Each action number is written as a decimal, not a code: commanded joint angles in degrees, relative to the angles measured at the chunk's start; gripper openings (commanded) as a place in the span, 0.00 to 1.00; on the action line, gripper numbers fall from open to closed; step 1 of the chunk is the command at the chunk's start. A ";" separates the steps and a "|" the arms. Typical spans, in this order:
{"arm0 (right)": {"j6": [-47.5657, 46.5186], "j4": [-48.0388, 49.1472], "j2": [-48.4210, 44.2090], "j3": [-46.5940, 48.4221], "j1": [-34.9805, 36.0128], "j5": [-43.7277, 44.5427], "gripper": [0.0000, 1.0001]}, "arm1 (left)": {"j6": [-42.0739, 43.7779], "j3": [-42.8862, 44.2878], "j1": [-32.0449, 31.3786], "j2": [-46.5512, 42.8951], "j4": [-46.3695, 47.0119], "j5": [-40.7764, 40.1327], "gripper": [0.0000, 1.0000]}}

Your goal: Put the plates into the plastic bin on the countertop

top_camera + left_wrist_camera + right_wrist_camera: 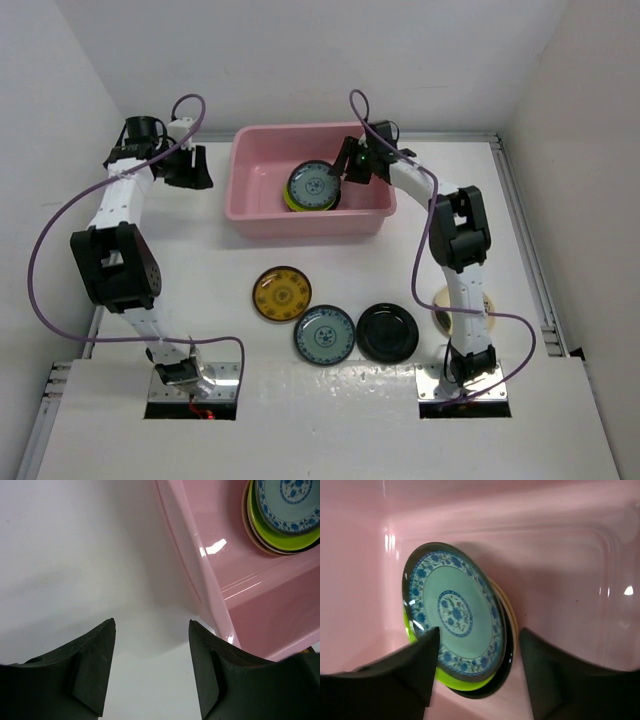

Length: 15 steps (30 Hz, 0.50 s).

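Before the pink plastic bin (300, 222), a yellow plate (281, 294), blue plate (324, 334) and glossy black plate (387, 332) lie flat on the countertop (200, 300). Left of it the left gripper (151, 623) gapes, empty. Inside, the right gripper (479, 635) hangs parted over a round stack (455, 612).

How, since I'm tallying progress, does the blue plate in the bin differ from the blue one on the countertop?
The bin plate sits inside the pink bin; the countertop plate lies outside it. The bin plate tops a stack; the countertop plate lies singly. Both are round, blue-patterned.
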 commanded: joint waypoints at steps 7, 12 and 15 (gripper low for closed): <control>-6.97 -7.50 3.21 4.16 1.38 4.24 0.74 | -0.17 5.47 0.29 2.61 0.96 0.27 0.63; -7.68 -6.89 3.04 5.57 1.65 4.77 0.74 | -0.17 5.48 0.29 3.23 0.96 0.27 0.63; -10.31 -6.89 0.14 5.92 2.17 5.12 0.74 | -0.17 5.48 0.29 3.23 0.96 0.27 0.63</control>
